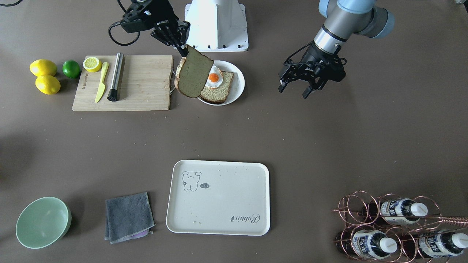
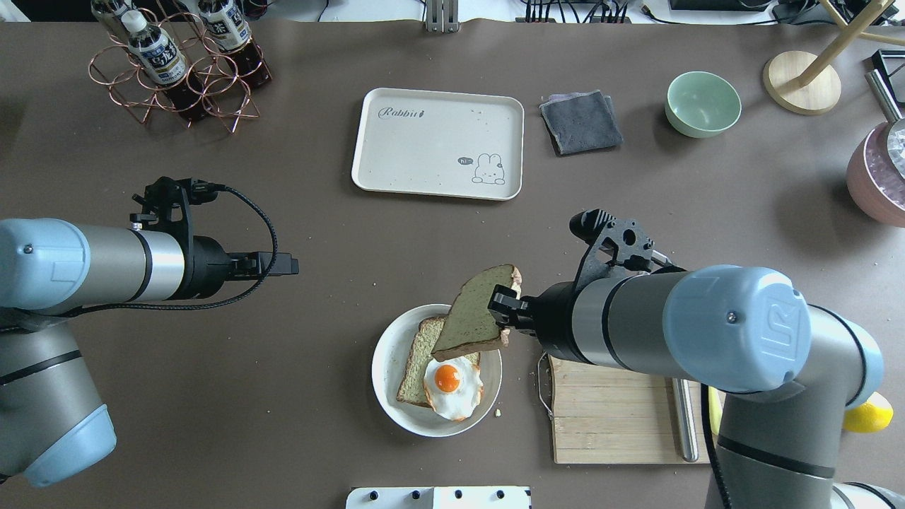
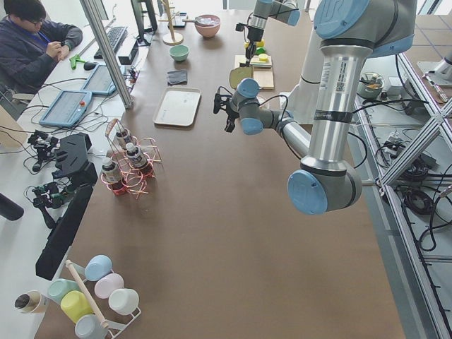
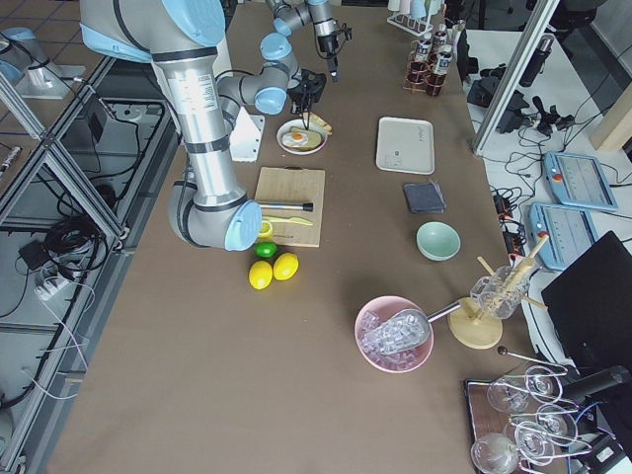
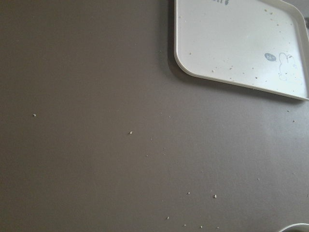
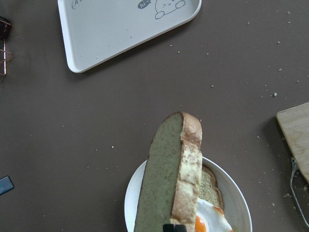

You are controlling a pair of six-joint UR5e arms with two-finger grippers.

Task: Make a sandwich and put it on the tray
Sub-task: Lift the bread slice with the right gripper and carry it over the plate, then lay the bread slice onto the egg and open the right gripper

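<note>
My right gripper [image 1: 181,46] is shut on one greenish-tan bread slice [image 1: 195,72] and holds it tilted, on edge, above the round white plate [image 1: 239,82]. On the plate lies the other slice [image 1: 219,89] with the fried egg [image 1: 213,77] on top. The right wrist view shows the held slice [image 6: 169,179] edge-on over the plate [image 6: 236,193]. The cream tray [image 1: 219,197] lies empty toward the operators' side and also shows in the overhead view [image 2: 438,141]. My left gripper [image 1: 293,92] is open and empty above bare table, beside the plate.
A wooden cutting board [image 1: 142,82] with a yellow knife, a metal rod and a lemon half lies beside the plate. Two lemons and a lime sit beyond it. A green bowl [image 1: 43,222], a grey cloth [image 1: 128,217] and a copper bottle rack [image 1: 395,226] flank the tray.
</note>
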